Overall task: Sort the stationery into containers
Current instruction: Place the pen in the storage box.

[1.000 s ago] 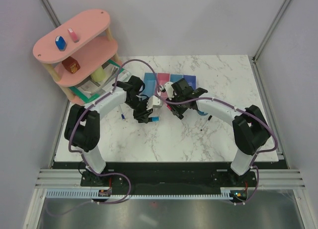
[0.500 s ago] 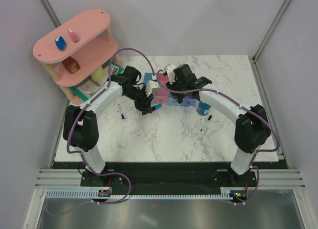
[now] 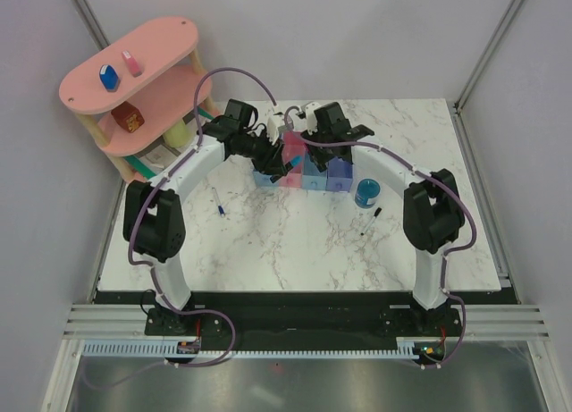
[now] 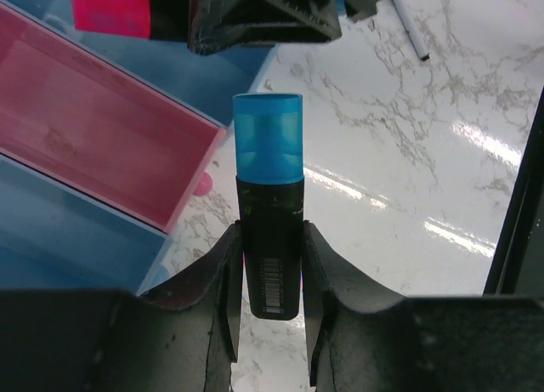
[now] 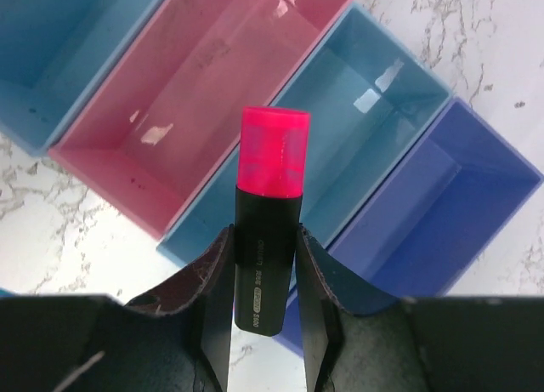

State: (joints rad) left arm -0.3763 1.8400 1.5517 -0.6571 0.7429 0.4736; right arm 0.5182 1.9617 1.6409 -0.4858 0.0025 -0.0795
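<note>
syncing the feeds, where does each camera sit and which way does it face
top: fixed above and behind the arm bases, looking down at the table, bins and shelf; left arm and right arm show whole.
left wrist: on the left arm, looking down past its fingers gripping the blue-cap marker, near the pink bin.
right wrist: on the right arm, looking down past its fingers gripping the pink-cap marker, over the bins.
shared: both wrist views show the pink bin.

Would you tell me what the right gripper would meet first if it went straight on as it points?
The right gripper holds a black marker with pink cap aimed at the wall shared by the pink bin and blue bin, so that likely comes first; depth is unclear.
</note>
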